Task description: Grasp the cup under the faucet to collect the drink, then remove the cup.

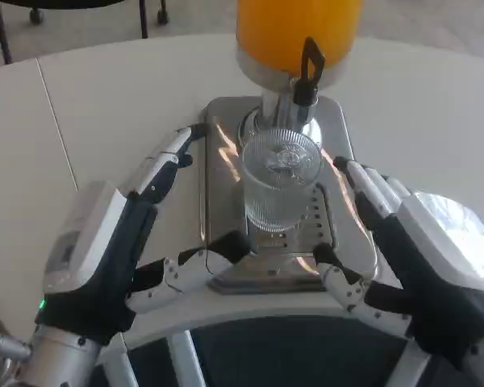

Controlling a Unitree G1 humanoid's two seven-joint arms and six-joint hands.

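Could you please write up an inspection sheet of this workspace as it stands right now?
Surface: white table, bare around the machine.
Job's things: clear ribbed cup upright on the metal drip tray, under the black-handled faucet of the orange drink dispenser; no drink visible in the cup.
Clutter: nothing seen.
Hands: left hand and right hand flank the tray, fingers spread, holding nothing.
Cables: nothing seen.
Surroundings: chair legs on the floor beyond the table.
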